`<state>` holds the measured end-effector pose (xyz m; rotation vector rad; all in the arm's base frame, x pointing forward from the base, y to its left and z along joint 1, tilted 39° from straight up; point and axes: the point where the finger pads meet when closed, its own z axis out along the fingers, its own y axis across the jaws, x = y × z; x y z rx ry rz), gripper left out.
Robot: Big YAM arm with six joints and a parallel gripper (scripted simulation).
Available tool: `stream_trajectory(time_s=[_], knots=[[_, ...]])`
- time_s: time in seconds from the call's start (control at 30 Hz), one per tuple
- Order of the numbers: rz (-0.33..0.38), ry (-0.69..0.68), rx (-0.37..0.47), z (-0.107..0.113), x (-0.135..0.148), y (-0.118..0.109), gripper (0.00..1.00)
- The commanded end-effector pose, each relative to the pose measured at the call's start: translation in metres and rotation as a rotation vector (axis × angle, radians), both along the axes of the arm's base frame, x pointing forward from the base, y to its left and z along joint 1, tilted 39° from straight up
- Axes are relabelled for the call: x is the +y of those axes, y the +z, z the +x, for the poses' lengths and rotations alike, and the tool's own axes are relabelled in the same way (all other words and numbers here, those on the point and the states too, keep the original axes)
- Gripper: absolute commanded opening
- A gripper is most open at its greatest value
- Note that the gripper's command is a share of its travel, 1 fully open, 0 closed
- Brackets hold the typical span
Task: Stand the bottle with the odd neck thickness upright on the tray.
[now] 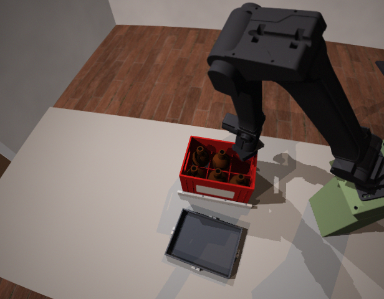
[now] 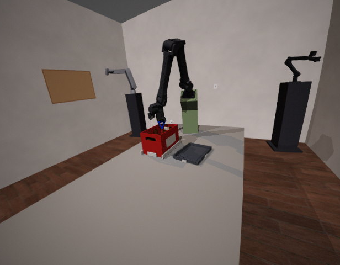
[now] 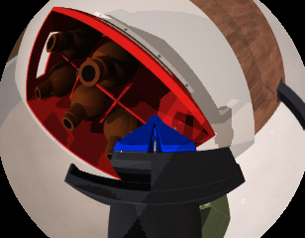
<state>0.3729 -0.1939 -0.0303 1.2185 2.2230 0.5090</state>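
Nearest us on the surface [image 1: 89, 193], the dark tray [image 1: 172, 239] holds no bottle. Beyond it, the red crate [image 1: 214, 193] still keeps all five brown bottles [image 1: 220, 157] standing, so we judge the odd neck is still being sought. Farther back, our tool [image 3: 154, 138] hovers over the crate's vacant cell, blue fingers pressed together on nothing. Next we must spread them and descend around the chosen neck.
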Motion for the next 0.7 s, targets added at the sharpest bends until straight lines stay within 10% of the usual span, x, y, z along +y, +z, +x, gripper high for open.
stream_trajectory(time_s=[0.0, 0.67], knots=[[0.001, -0.004, -0.005, 0.0052, -0.0005, 0.0003, 0.0], [0.001, -0.004, -0.005, 0.0052, -0.0005, 0.0003, 0.0]])
